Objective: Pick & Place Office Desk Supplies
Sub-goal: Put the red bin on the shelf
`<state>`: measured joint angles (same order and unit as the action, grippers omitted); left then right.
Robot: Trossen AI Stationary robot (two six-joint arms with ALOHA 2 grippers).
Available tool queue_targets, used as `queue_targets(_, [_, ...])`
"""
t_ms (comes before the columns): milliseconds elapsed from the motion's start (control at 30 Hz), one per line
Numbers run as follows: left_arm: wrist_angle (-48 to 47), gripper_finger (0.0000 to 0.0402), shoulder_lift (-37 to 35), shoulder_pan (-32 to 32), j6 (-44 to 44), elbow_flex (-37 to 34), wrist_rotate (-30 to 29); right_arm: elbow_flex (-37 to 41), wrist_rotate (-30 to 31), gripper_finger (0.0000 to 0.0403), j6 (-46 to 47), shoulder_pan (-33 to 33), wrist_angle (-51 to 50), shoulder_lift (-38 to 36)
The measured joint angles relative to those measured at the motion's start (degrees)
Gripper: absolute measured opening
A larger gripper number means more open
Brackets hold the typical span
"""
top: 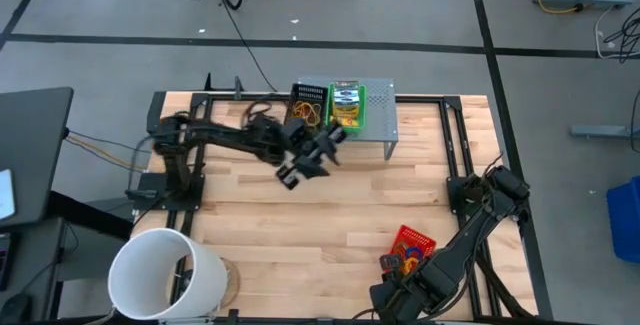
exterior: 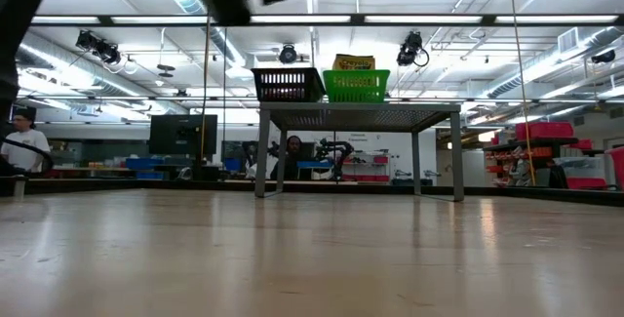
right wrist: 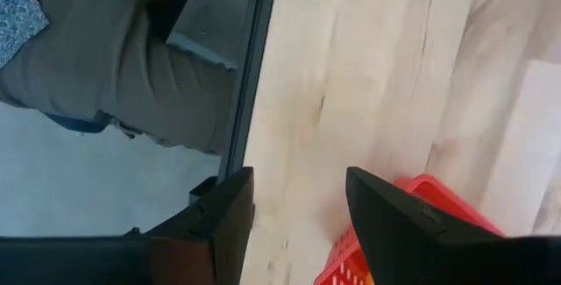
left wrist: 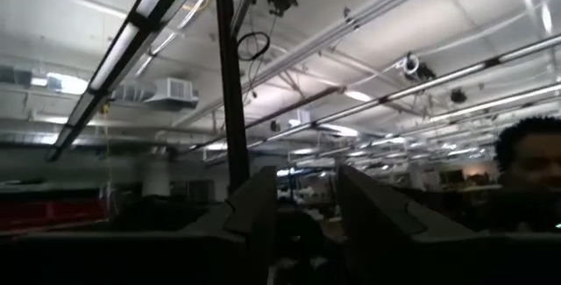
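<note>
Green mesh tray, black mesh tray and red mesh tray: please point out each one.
green mesh tray (exterior: pixel 357 86), low view, front wall.
black mesh tray (exterior: pixel 288 85), low view, front wall.
red mesh tray (top: pixel 414 240), high view, far rim.

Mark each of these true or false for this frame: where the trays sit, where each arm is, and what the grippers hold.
1. The green tray sits on the grey metal stand. True.
2. The red tray is on the stand too. False: it lies on the table, near the right gripper.
3. The left gripper is raised in front of the stand. True.
4. The right gripper holds a crayon box. False: its fingers are apart and empty.
5. The white bucket stands beside the black tray. False: it is at the table's near left corner.
</note>
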<state>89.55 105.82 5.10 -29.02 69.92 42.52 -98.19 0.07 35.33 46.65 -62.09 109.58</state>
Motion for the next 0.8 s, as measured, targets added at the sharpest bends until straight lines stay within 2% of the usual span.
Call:
queue_targets(133, [-4.38, 0.0129, -8.55, 0.56, 7.65, -14.39, -3.62, 0.0, 0.79, 0.019, -0.44, -0.63, -0.11, 0.0])
queue_targets(233, [-9.92, 0.0129, -13.79, 0.54, 14.28, -23.47, -12.67, -0.01, 1.13, 0.019, -0.69, -0.72, -0.31, 0.0])
queue_targets(333, [-15.02, 0.0129, -17.86, 0.53, 19.47, -29.63, -21.64, 0.0, 1.66, 0.019, -1.11, -0.65, -0.49, 0.0])
queue_targets(467, [-23.8, 0.0129, -21.86, 0.53, 25.62, -33.16, -30.26, -0.02, 1.71, 0.019, -1.05, -0.65, -0.7, 0.0])
queue_targets(633, [-45.21, 0.0129, -24.44, -0.21, 28.4, -33.52, -31.79, -0.02, 2.03, 0.019, -0.66, -0.63, -0.88, 0.0])
queue_targets(700, [-50.68, 0.0129, -24.35, -1.42, 30.14, -33.52, -32.25, -0.02, 2.7, 0.019, -0.27, -0.65, -1.16, 0.0])
queue_targets(800, [-54.04, 0.0129, -23.41, -3.57, 33.11, -33.52, -33.77, -0.02, 2.72, 0.019, 2.76, -0.89, -2.36, 0.0])
